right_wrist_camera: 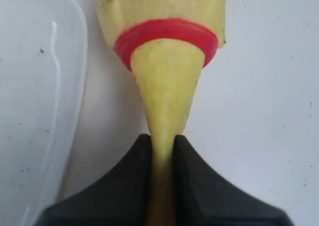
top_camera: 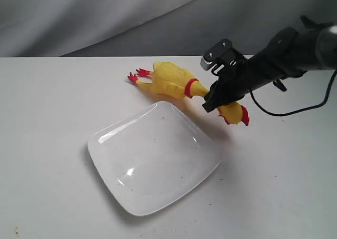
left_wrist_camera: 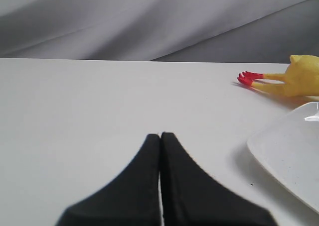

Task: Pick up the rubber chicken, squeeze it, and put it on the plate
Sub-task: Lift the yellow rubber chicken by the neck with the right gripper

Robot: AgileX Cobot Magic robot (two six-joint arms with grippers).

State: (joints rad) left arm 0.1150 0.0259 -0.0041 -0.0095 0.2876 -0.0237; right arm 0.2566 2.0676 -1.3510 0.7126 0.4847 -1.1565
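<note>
Right tool (right_wrist_camera: 162,151) is clenched on the rubber chicken (top_camera: 171,80), and the jaws pinch only the thin neck just past the red collar (right_wrist_camera: 167,34), so this is a narrow hold! The bird is starting to lift off the worktop (top_camera: 47,102) at about 12 o'clock from the plate (top_camera: 152,160), feet pointing to 10 o'clock and head to 4 o'clock, with the plate's rim just beside it. The danger as I read it: soft rubber flattens between the jaws, and the plump body sits well away from the grip, so a lift could let it droop, swing and slide out through the pinch. A low carry toward 6 o'clock might also drag the body against that rim and shove the glossy plate along. And a squeeze on the neck alone may hardly compress the toy. Left tool (left_wrist_camera: 160,136) is clamped shut on nothing, over bare worktop out at 9 o'clock, so it offers no support.
</note>
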